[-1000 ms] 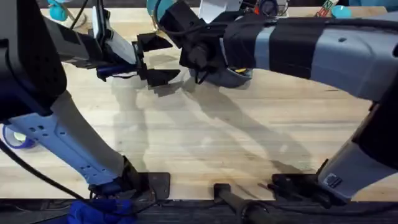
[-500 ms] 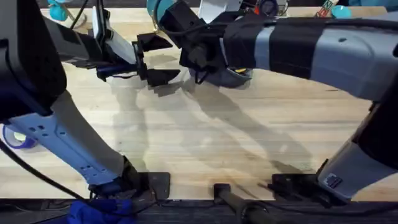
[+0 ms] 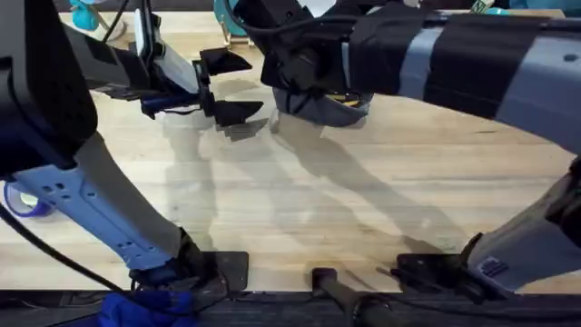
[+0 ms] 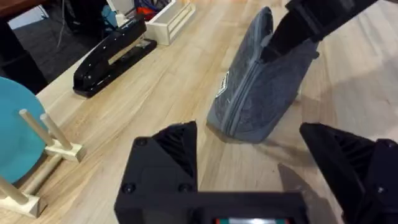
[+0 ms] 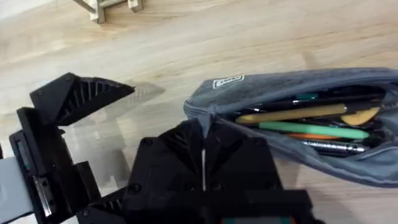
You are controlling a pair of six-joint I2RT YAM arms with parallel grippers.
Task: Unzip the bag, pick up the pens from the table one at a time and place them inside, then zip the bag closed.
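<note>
The grey-blue bag (image 5: 249, 99) stands unzipped on the table (image 3: 300, 200), and several pens (image 5: 311, 129), yellow, green, orange and dark, lie inside it. My right gripper (image 5: 204, 163) is shut on the bag's near end at the zip. Overhead, the right gripper (image 3: 292, 71) sits over the bag's left end. From the left wrist, the bag (image 4: 261, 93) rises upright with the right gripper (image 4: 305, 22) pinching its top. My left gripper (image 4: 255, 158) hangs open just in front of the bag and apart from it; overhead, this left gripper (image 3: 227, 87) is to the bag's left.
A black stapler (image 4: 115, 53) and a white tray (image 4: 165, 22) lie beyond the bag at the far edge. A blue disc on a wooden peg stand (image 4: 22, 146) is off to the side. Bare planks stretch across the near half of the table.
The right arm has risen a little, lifting the bag's end with it. The left arm has stayed put.
</note>
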